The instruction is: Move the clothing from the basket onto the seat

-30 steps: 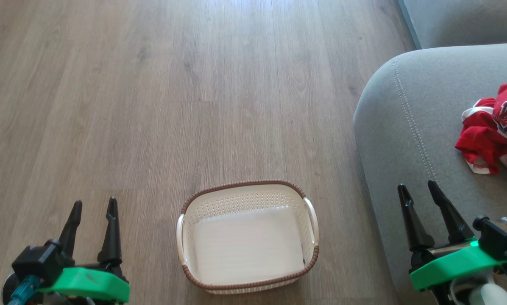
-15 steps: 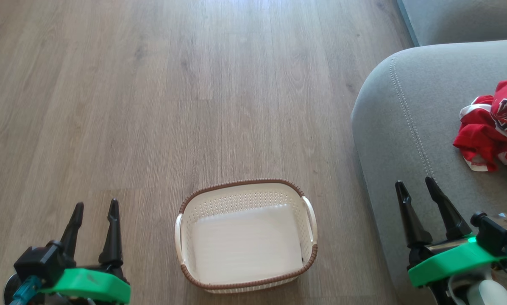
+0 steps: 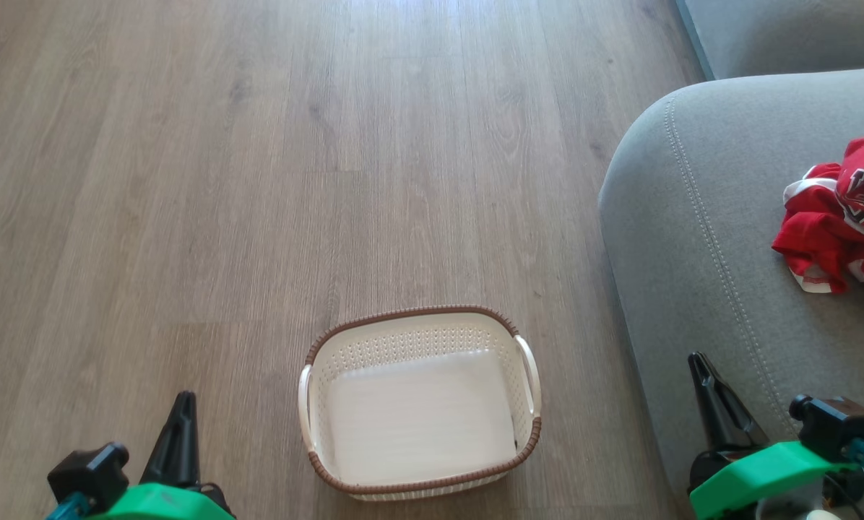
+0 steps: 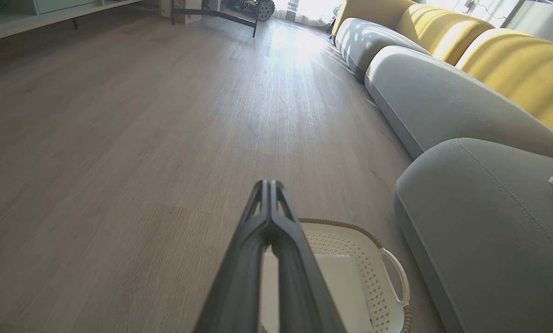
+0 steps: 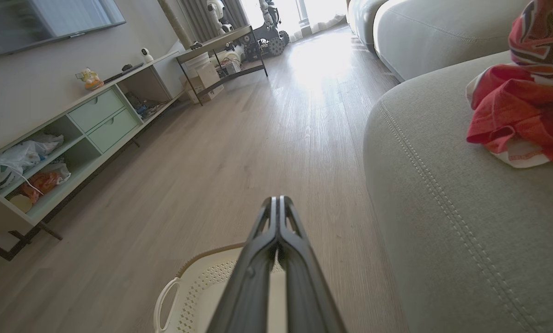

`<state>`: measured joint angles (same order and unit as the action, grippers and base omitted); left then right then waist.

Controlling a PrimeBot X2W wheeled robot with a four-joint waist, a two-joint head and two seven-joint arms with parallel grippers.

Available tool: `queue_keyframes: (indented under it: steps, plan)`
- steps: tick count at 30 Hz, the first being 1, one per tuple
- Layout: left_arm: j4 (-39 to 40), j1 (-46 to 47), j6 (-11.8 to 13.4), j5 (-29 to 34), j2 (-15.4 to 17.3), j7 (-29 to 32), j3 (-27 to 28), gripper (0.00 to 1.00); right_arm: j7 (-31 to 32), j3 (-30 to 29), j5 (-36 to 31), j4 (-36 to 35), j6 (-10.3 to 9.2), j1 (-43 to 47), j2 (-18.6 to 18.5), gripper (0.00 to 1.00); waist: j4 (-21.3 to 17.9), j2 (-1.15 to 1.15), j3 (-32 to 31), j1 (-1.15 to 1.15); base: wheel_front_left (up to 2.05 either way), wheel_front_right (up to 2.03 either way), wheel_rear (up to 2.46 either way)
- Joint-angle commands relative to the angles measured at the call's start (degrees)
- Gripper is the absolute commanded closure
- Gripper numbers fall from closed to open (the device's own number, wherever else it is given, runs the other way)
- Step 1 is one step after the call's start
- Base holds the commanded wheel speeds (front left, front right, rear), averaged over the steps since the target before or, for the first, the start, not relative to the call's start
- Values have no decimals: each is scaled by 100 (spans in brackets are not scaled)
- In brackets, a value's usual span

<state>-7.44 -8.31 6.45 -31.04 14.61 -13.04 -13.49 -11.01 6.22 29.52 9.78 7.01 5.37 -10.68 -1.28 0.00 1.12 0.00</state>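
We judge the task done: basket (image 3: 403, 315) empty on the floor (image 3: 258, 180), clothing (image 3: 829, 238) on the seat (image 3: 692, 238) at right; both sets of jaws together, empty.

One basket (image 3: 410, 313), three seat cushions (image 4: 480, 222), perhaps two garments (image 3: 826, 235).

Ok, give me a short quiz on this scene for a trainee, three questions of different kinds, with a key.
1. True or false: the clothing lies in the basket.
2. The clothing rests on: A floor, B seat, C shelf.
3. Fill in: the left tool and right tool are both ___.
Key: 1 false; 2 B; 3 shut.
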Motion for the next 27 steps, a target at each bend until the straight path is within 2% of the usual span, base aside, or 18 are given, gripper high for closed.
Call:
queue_keyframes:
  steps: [1, 27]
  plan:
    - [141, 233, -52, -134, 40, 36, 160, 100, 18, -67, 143, -145, 4, -211, 14, 100, 2, 0, -1, 0, 0, 0, 0]
    - [-54, 512, -358, -1522, -200, 433, 530, 100, 365, -285, 1572, -17, 14, -422, 146, 100, 31, 0, -22, 0, 0, 0, 0]
